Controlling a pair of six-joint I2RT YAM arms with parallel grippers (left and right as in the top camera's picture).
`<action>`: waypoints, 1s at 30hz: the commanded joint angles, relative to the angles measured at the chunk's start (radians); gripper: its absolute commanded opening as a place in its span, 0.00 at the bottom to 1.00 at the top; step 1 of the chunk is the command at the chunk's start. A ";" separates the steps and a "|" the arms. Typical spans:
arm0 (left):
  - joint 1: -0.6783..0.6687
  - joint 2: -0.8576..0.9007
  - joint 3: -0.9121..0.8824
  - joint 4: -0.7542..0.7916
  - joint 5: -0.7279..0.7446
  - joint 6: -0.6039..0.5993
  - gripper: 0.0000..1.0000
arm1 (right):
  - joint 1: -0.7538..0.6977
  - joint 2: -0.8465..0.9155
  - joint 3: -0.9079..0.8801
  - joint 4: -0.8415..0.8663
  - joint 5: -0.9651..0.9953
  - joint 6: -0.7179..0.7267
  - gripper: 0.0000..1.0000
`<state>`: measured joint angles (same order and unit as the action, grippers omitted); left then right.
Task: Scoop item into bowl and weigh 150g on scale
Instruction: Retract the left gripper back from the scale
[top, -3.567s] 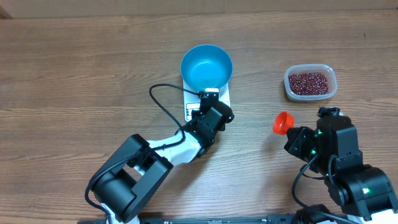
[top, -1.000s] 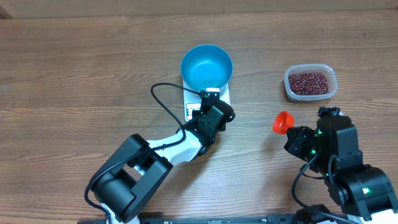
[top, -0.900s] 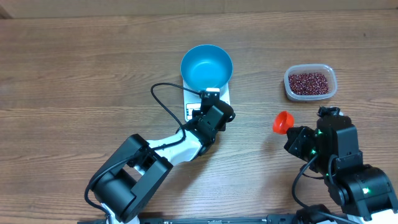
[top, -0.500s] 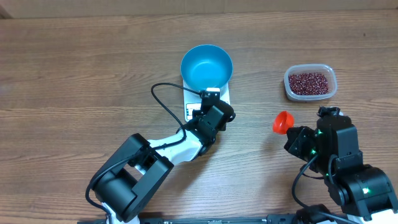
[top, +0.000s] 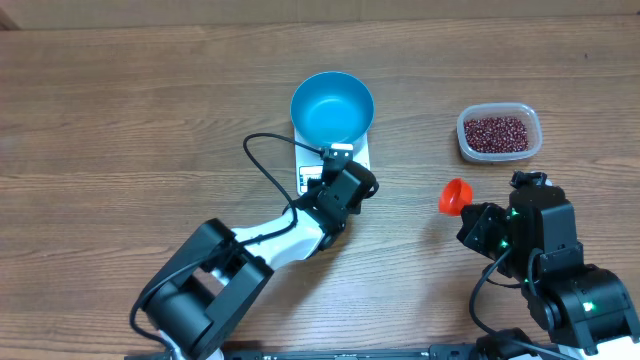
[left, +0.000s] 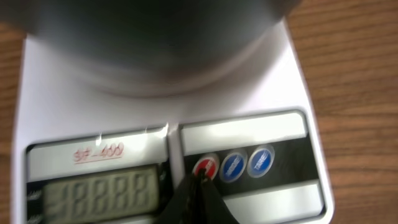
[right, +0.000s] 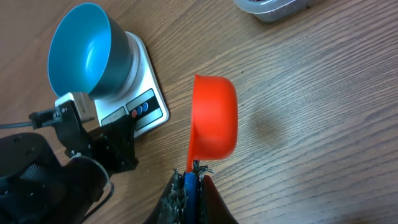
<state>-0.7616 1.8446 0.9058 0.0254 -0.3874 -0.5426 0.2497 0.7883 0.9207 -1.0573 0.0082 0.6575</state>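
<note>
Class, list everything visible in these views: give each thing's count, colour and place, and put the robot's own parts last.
table: one, brown wood, under everything.
scale: one, white, mid-table.
bowl: one, bright blue, empty, on the scale.
tub: one, clear plastic, far right of the table.
beans: many, dark red, in the tub.
scoop: one, orange, held above the table.
left gripper: one, black, shut, tips at the scale's red button.
right gripper: one, black, shut on the scoop's handle.
</note>
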 joint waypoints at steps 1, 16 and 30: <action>-0.006 -0.073 -0.011 -0.052 0.014 0.019 0.04 | 0.003 -0.002 0.030 0.008 0.017 -0.005 0.04; -0.005 -0.516 -0.011 -0.496 0.023 0.030 0.99 | 0.003 -0.002 0.030 0.007 0.017 -0.005 0.04; -0.005 -0.784 -0.011 -0.719 0.055 0.321 1.00 | 0.003 -0.002 0.030 0.004 0.017 -0.005 0.04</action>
<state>-0.7643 1.0904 0.8982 -0.6891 -0.3676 -0.3714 0.2497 0.7883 0.9207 -1.0588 0.0082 0.6571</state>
